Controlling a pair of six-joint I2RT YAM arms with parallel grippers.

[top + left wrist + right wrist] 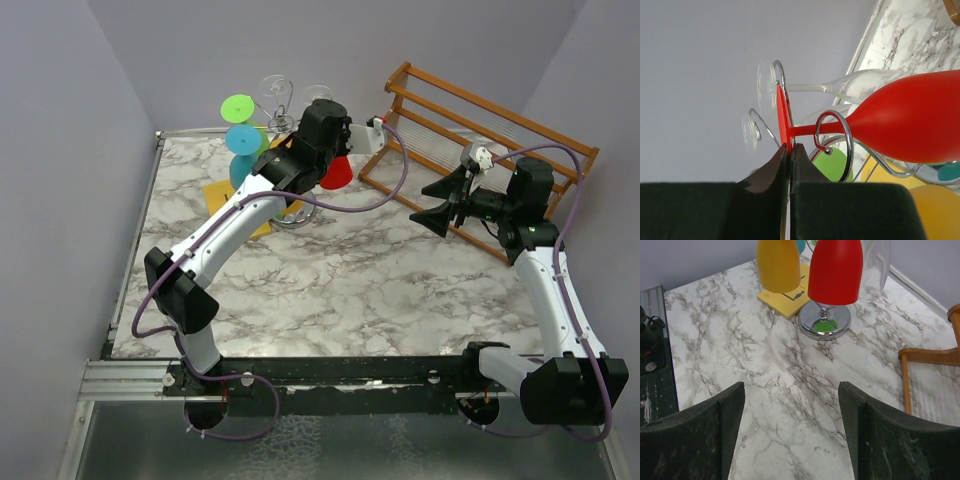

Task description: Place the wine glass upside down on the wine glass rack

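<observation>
dark fingers (765,175) of the left gripper (790,148) filled the bottom of the left wrist view, pressed together on the thin edge of the red wine glass's (910,122) foot. from that foot the red stem ran through one chrome curl of the wine glass rack (847,145), and the bowl lay beyond the curl. in the right wrist view the same red wine glass hung bowl-down directly above the rack's round shiny base, beside a yellow wine glass (778,262) that hung the same way. the base stood on the marble table (765,365), touching the corner of a flat yellow sheet (790,302).

the right gripper (790,388) was well apart from the rack, its two fingers spread wide with nothing between them, pointing toward the rack across bare marble.

behind the red foot in the left wrist view, two clear wine glasses (860,82) also hung from the rack's arms. from above, a teal wine glass (242,140) and a bright green foot disc (238,105) showed on the rack's far-left side. a brown wooden slatted rack (480,120) leaned at the far right of the table, just behind the right gripper.
</observation>
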